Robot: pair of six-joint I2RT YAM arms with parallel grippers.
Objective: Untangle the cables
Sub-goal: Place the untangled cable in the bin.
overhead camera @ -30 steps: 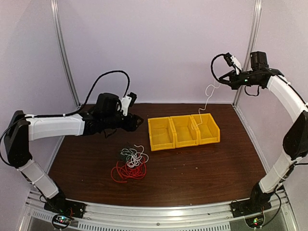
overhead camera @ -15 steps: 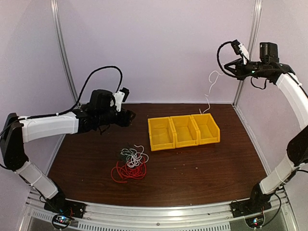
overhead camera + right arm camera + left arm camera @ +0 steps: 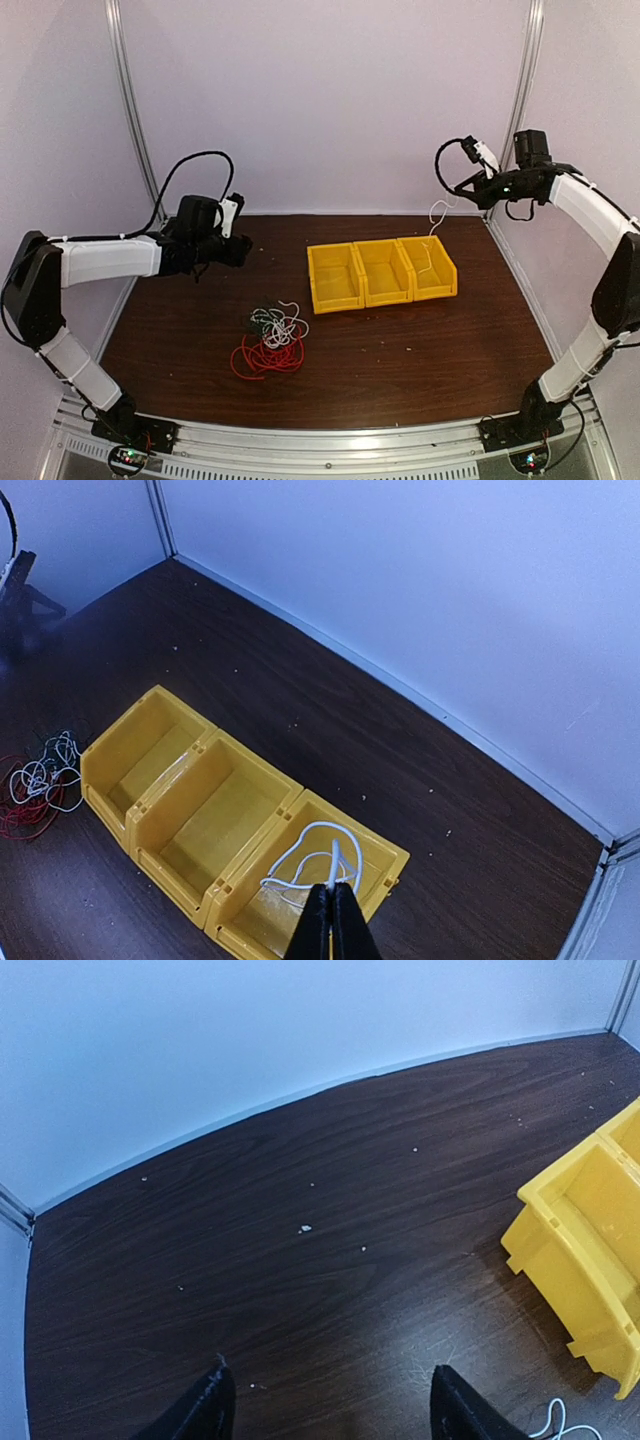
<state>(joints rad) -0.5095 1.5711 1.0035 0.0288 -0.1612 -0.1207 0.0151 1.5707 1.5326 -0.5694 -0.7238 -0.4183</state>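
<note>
One white cable (image 3: 333, 865) nearly binned, hanging from the clamped right tool (image 3: 331, 895) into the rightmost yellow bin (image 3: 436, 286); the tangle (image 3: 272, 338) of red, white and dark strands, on the counter (image 3: 420, 350) left-front of that bin, awaits sorting, left tool (image 3: 330, 1385) wide, empty, further left.

The table (image 3: 420, 350) is dark brown with wood grain. The bins (image 3: 380, 272) are bright yellow. There is a red cable (image 3: 262, 360), a white cable (image 3: 322, 826) and a dark cable (image 3: 257, 314). The arms (image 3: 105, 262) are white with black joints.
</note>
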